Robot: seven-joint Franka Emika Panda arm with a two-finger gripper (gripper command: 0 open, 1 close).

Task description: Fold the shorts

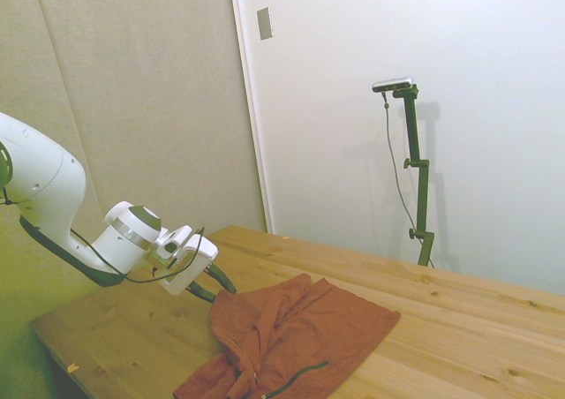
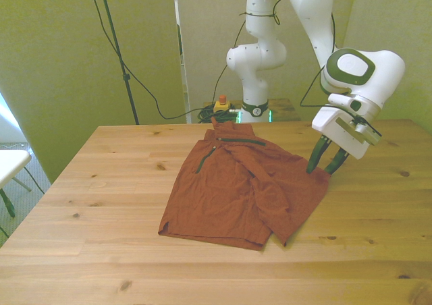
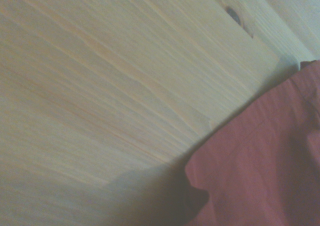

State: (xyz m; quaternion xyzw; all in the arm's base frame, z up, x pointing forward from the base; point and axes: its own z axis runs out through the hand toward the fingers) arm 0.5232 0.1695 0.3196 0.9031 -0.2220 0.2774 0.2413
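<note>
The wrinkled rust-red cloth shorts [image 2: 243,190] lie spread mid-frame on the pale wooden bench [image 2: 81,251]. The white arm's pincer [image 2: 325,164], its dark fingers parted, sits at their right edge; it should pinch only that hem before lifting it across.

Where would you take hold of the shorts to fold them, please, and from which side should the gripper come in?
Probably the corner of the shorts on the front view's right, where the cloth ends beside the open gripper. That hem lies thin and flat on the table, so coming down from above and slightly outside seems best; the middle is bunched into wrinkled folds.
</note>
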